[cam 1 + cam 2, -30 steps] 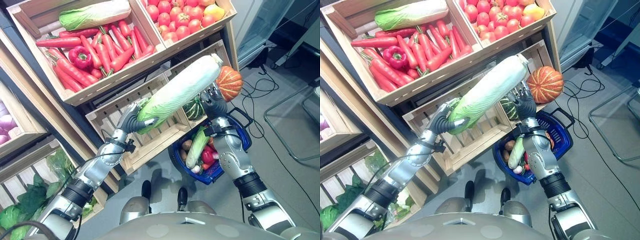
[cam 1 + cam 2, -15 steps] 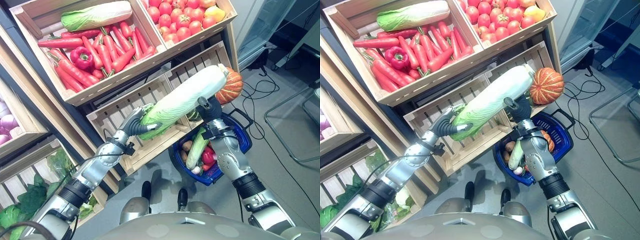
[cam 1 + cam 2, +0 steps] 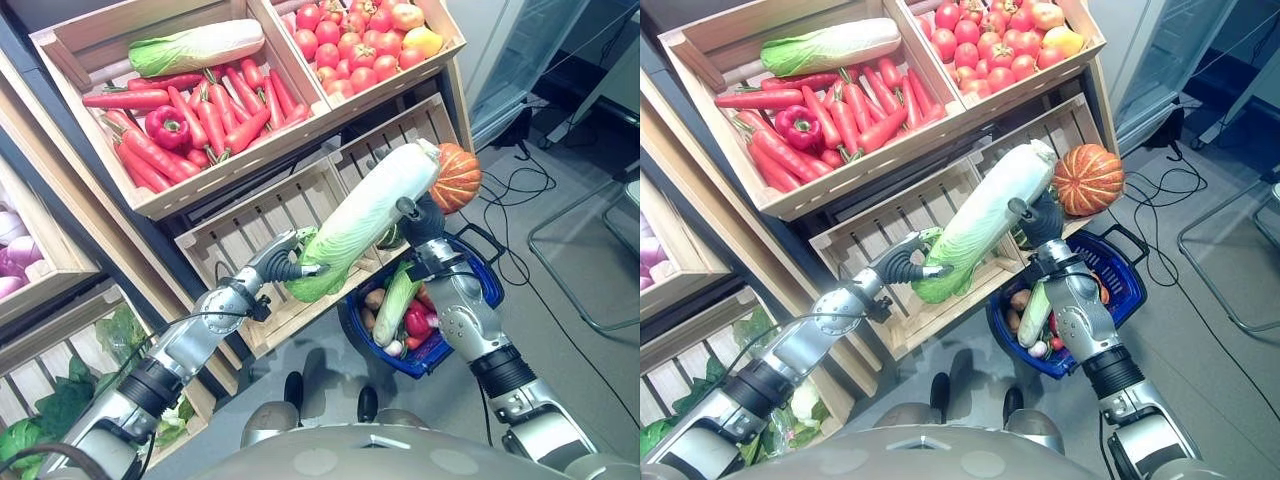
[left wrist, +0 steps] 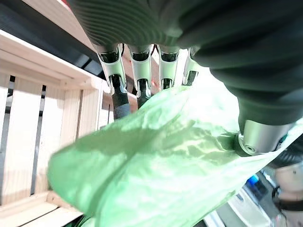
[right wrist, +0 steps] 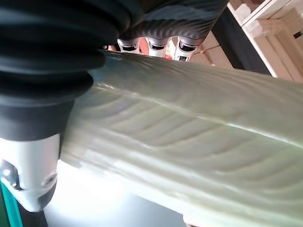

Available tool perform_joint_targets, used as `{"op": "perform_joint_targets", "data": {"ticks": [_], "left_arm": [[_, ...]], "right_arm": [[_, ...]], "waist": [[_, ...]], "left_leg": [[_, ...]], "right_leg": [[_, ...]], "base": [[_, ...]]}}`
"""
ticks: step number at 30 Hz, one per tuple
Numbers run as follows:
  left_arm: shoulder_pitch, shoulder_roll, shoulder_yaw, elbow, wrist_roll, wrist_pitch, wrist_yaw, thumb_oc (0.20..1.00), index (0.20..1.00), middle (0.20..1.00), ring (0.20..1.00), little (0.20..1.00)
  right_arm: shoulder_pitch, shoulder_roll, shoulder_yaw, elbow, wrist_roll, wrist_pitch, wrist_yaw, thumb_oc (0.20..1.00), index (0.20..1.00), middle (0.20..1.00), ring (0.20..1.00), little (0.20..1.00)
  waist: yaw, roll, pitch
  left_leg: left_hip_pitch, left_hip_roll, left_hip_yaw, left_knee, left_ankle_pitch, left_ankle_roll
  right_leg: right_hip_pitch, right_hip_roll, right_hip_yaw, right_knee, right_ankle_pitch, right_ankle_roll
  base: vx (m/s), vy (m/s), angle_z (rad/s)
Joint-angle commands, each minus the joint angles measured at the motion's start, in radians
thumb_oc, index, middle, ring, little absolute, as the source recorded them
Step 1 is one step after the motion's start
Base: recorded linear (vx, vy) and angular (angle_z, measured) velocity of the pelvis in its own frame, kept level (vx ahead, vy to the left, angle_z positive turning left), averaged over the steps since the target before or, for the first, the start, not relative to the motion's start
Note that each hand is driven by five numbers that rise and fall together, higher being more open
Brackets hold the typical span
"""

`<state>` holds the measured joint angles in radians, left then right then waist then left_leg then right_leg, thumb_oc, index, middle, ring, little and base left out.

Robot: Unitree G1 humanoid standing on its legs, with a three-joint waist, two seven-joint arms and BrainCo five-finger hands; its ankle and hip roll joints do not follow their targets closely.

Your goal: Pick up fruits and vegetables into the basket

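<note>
Pale green-white napa cabbage, long and bulky, held in the air above and just beside the blue basket, slanting from leafy end low near the empty slatted crate to white stem end high, well above the orange pumpkin. Judged moderately heavy for one hand, firm along the ribbed white stalk, soft and crushable at the frilly green leaves; waxy surface likely a little slippery. Best purchase judged at the stiff stalk half, not the leaf tips, with support at both ends given the length. Left hand curled round the leafy lower end, fingers wrapped over the green leaves in the left wrist view, arm reaching up from lower left toward the crate. Right hand still spread open under the stalk near the upper end, fingers reaching behind the ribbed surface in the right wrist view, forearm rising steeply beside the basket. Basket already holding another cabbage, a red pepper and smaller produce. Length against basket opening judged tight; tilted or lengthwise entry probably needed.
</note>
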<state>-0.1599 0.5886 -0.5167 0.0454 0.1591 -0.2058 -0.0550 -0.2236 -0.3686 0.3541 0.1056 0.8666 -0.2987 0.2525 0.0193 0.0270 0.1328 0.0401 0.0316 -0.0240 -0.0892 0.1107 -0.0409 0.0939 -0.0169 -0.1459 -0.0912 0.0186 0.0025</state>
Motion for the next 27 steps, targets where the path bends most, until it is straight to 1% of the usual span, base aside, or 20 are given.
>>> {"op": "perform_joint_targets", "data": {"ticks": [1,2,3,4,7,9,14,17,20,23,24,26,27], "left_arm": [[-0.079,0.032,-0.050,-0.045,0.042,-0.027,-0.040,0.200,0.200,0.200,0.200,0.200],[-0.084,0.037,-0.053,-0.047,0.046,-0.025,-0.046,0.200,0.200,0.200,0.200,0.200],[-0.085,0.040,-0.055,-0.048,0.047,-0.025,-0.047,0.200,0.200,0.200,0.200,0.200],[-0.088,0.045,-0.056,-0.051,0.047,-0.023,-0.052,0.200,0.200,0.200,0.200,0.200],[-0.093,0.061,-0.054,-0.050,0.050,-0.024,-0.056,0.200,0.200,0.200,0.200,0.200],[-0.095,0.066,-0.052,-0.048,0.045,-0.017,-0.053,0.200,0.200,0.200,0.200,0.200],[-0.078,0.071,-0.031,-0.042,0.052,-0.015,-0.039,0.200,0.200,0.200,0.200,0.200],[-0.062,0.072,-0.018,-0.034,0.065,-0.024,-0.025,0.200,0.200,0.200,0.200,0.200],[-0.051,0.080,-0.002,-0.026,0.065,0.000,0.022,0.200,0.200,0.200,0.200,0.200],[-0.041,0.073,0.024,-0.006,0.074,0.018,0.071,0.200,0.200,0.200,0.200,0.200],[-0.040,0.073,0.023,-0.005,0.074,0.018,0.071,0.200,0.200,0.200,0.200,0.200],[-0.016,0.067,0.059,0.017,0.098,0.034,0.119,1.000,1.000,1.000,1.000,1.000],[-0.007,0.066,0.069,0.020,0.106,0.036,0.132,1.000,1.000,1.000,1.000,1.000]], "right_arm": [[-0.035,0.013,0.017,-0.107,0.049,-0.011,0.074,0.680,0.680,0.680,0.680,0.680],[-0.036,0.011,0.018,-0.106,0.054,-0.004,0.084,0.416,0.416,0.416,0.416,0.416],[-0.037,0.009,0.021,-0.106,0.058,0.001,0.088,0.256,0.256,0.256,0.256,0.256],[-0.038,0.006,0.027,-0.106,0.064,0.010,0.099,0.200,0.200,0.200,0.200,0.200],[-0.039,-0.010,0.039,-0.096,0.086,0.042,0.136,0.200,0.200,0.200,0.200,0.200],[-0.034,-0.012,0.046,-0.090,0.081,0.048,0.148,0.200,0.200,0.200,0.200,0.200],[-0.016,-0.023,0.048,-0.079,0.087,0.087,0.167,0.200,0.200,0.200,0.200,0.200],[-0.001,-0.022,0.045,-0.072,0.091,0.091,0.165,0.200,0.200,0.200,0.200,0.200],[0.005,-0.024,0.031,-0.053,0.089,0.088,0.127,0.200,0.200,0.200,0.200,0.200],[0.015,-0.013,0.005,-0.022,0.093,0.068,0.076,0.200,0.200,0.200,0.200,0.200],[0.016,-0.013,0.005,-0.022,0.093,0.068,0.076,0.200,0.200,0.200,0.200,0.200],[0.037,0.000,-0.041,0.017,0.070,0.038,-0.007,0.200,0.200,0.200,0.200,0.200],[0.043,0.003,-0.053,0.024,0.066,0.031,-0.030,0.200,0.200,0.200,0.200,0.200]], "waist": [[-0.005,-0.035,-0.039],[-0.005,-0.035,-0.039],[-0.005,-0.035,-0.040],[-0.005,-0.035,-0.041],[-0.003,-0.035,-0.042],[-0.003,-0.036,-0.043],[-0.002,-0.039,-0.044],[-0.001,-0.039,-0.044],[-0.001,-0.039,-0.040],[-0.001,-0.040,-0.038],[0.000,-0.040,-0.037],[-0.001,-0.040,-0.034],[-0.001,-0.040,-0.033]], "left_leg": [[0.027,-0.040,0.025,0.002,-0.126,0.037],[0.027,-0.041,0.024,0.002,-0.126,0.037],[0.026,-0.040,0.024,0.002,-0.126,0.037],[0.025,-0.040,0.024,0.002,-0.126,0.037],[0.024,-0.040,0.023,0.002,-0.126,0.037],[0.023,-0.040,0.022,0.002,-0.125,0.037],[0.021,-0.038,0.023,0.002,-0.124,0.037],[0.020,-0.037,0.025,0.002,-0.123,0.037],[0.022,-0.035,0.027,0.002,-0.128,0.036],[0.016,-0.036,0.028,0.002,-0.122,0.037],[0.021,-0.035,0.028,0.002,-0.128,0.036],[0.016,-0.035,0.031,0.002,-0.122,0.037],[0.016,-0.036,0.032,0.002,-0.122,0.037]], "right_leg": [[-0.014,-0.042,0.017,0.004,-0.004,0.090],[-0.014,-0.042,0.016,0.004,-0.005,0.089],[-0.015,-0.042,0.017,0.004,-0.004,0.090],[-0.017,-0.043,0.017,0.004,-0.004,0.090],[-0.017,-0.044,0.015,0.004,-0.004,0.091],[-0.019,-0.044,0.016,0.004,-0.004,0.091],[-0.020,-0.045,0.017,0.004,-0.003,0.091],[-0.022,-0.044,0.017,0.004,-0.002,0.091],[-0.020,-0.043,0.019,0.004,-0.004,0.092],[-0.027,-0.044,0.017,0.004,0.002,0.091],[-0.022,-0.043,0.018,0.004,-0.003,0.091],[-0.027,-0.044,0.016,0.004,0.002,0.090],[-0.027,-0.043,0.017,0.004,0.001,0.090]], "base": [[0.00,0.000,0.00],[0.00,0.000,0.00],[0.00,0.000,0.00],[0.00,0.000,0.00],[0.00,0.000,0.00],[0.00,0.000,0.00],[0.00,0.000,0.00],[0.00,0.000,0.00],[0.00,0.000,0.00],[0.01,-0.002,0.00],[0.00,0.000,0.00],[0.02,-0.002,-0.01],[0.04,0.000,-0.04]]}}
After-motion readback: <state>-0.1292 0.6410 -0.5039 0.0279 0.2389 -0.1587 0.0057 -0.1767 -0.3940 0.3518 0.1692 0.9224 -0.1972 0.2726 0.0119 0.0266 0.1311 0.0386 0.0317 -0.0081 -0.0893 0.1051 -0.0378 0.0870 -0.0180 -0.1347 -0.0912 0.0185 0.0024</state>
